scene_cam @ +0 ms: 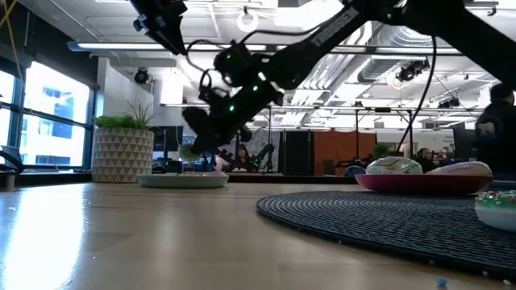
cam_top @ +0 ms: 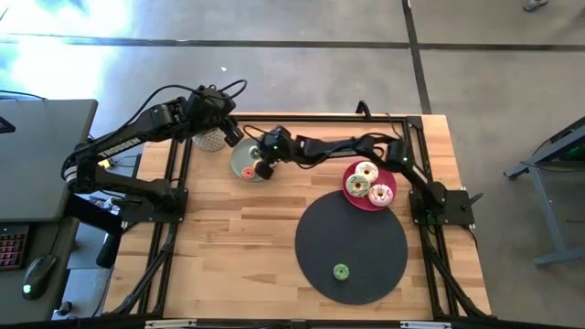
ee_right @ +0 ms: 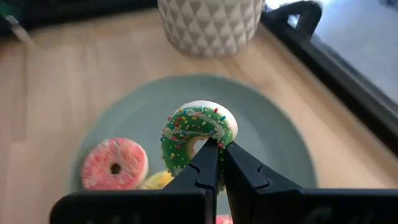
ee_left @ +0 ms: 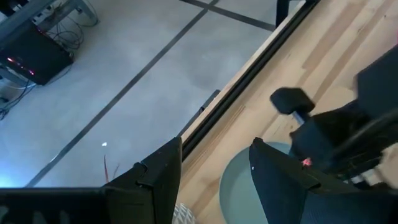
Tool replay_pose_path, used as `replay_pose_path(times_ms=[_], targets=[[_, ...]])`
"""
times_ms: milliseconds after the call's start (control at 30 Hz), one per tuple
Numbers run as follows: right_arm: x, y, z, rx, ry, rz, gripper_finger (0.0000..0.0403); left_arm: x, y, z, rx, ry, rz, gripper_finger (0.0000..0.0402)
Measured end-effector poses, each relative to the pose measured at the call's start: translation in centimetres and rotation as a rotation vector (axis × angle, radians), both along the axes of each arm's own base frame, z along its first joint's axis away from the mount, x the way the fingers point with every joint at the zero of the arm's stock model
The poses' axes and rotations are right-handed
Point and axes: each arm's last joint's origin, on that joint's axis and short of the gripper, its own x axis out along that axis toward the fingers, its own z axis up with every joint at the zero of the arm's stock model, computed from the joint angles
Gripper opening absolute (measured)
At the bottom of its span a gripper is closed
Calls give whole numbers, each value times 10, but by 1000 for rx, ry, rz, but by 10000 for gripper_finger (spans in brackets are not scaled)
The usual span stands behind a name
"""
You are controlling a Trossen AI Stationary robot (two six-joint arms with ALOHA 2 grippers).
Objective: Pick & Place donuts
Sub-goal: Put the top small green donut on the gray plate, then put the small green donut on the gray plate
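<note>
Above the sage-green plate point(ee_right: 273, 130) at the table's far side, my right gripper point(ee_right: 217, 155) has its fingers pinched nearly together on the rim of a small green donut point(ee_right: 198, 137), which hangs tilted over the plate. Below it on the plate lie a salmon pink donut point(ee_right: 115, 163) and a yellow donut point(ee_right: 154, 181). My left gripper point(ee_left: 214, 165) hovers just beside, fingers spread and empty. Three larger donuts point(cam_top: 370, 183) sit on the pink plate point(cam_top: 352, 195); another green donut point(cam_top: 340, 271) rests on the dark round mat point(cam_top: 352, 228)
</note>
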Motion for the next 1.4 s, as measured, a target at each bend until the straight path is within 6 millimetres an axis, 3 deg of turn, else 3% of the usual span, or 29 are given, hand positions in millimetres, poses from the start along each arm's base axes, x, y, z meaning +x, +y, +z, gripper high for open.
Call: replay_pose_path(times_ms=[133, 233, 533, 833, 900, 1100, 1267, 1400], targets=[[8, -3, -17, 18, 32, -11, 6, 0, 0, 0, -9, -2, -11, 179], [11, -4, -19, -6, 37, -11, 16, 0, 0, 0, -10, -1, -11, 179], [7, -12, -20, -33, 69, -85, 89, -1, -1, -2, -19, 15, -9, 179], [5, -6, -17, -48, 117, -55, 147, 0, -1, -2, -33, 11, -25, 179], [4, 1, -3, -71, 118, -25, 150, 0, -1, -3, -46, 9, -40, 179], [-16, 32, 67, -144, 182, 82, 150, 1, -4, -6, -111, 4, -110, 179], [-58, 68, 133, -200, 301, 131, 151, 8, -10, -24, -308, -48, -327, 179], [-103, 97, 175, -183, 388, 171, 151, 20, -19, -52, -451, -107, -517, 179]])
